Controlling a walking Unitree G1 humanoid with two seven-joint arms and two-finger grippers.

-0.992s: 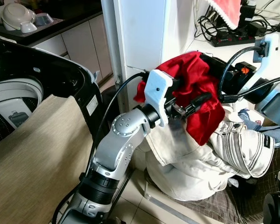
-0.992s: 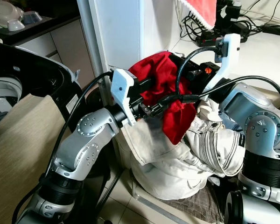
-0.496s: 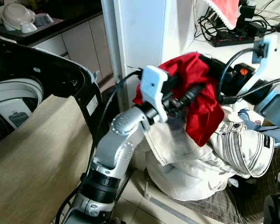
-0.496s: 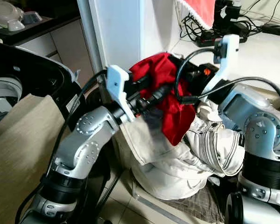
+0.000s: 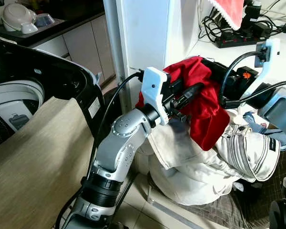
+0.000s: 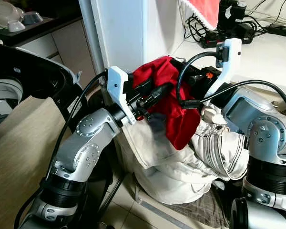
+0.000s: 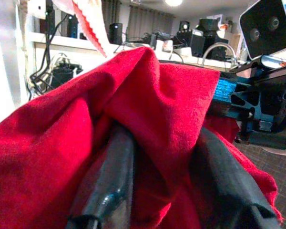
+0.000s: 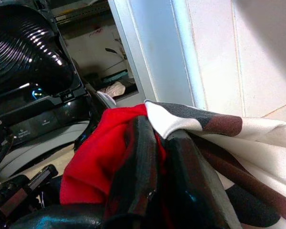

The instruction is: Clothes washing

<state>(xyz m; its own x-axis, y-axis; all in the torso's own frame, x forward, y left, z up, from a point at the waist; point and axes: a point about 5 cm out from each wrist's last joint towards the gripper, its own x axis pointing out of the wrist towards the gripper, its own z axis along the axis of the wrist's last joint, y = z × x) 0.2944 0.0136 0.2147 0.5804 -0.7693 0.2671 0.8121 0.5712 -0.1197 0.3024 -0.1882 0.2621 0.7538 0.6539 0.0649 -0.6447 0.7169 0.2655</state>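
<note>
Two hands on one garment. Washing machine point(image 5: 19, 102) stands open at the robot's left, black lid raised, drum rim showing; a beige wood-grain board stands in front of it. White cabinet panel point(image 5: 145, 33) rises behind the arms. To the right, a heap of pale laundry point(image 5: 200, 162), cream trousers and a striped piece, piled in what looks like a basket on a checked mat.

Red garment point(image 5: 205, 107) is held up above that heap, bunched between both arms, lower edge hanging free over the cream cloth.

Left hand point(image 6: 155, 93): in the wrist view, its two black fingers point(image 7: 112, 179) sit partly spread with a fold of red cloth between them, not yet pinching it. Right hand point(image 8: 157, 167): fingers pressed together on the red fabric, along with a corner of a white piece with dark stripes point(image 8: 229, 133).

Step, as I read it: lifting a garment out of the pile for loading. Next move would call for swinging it left to the open drum, and for shedding the striped piece if only the red is wanted. Trailing hem may snag the heap.
</note>
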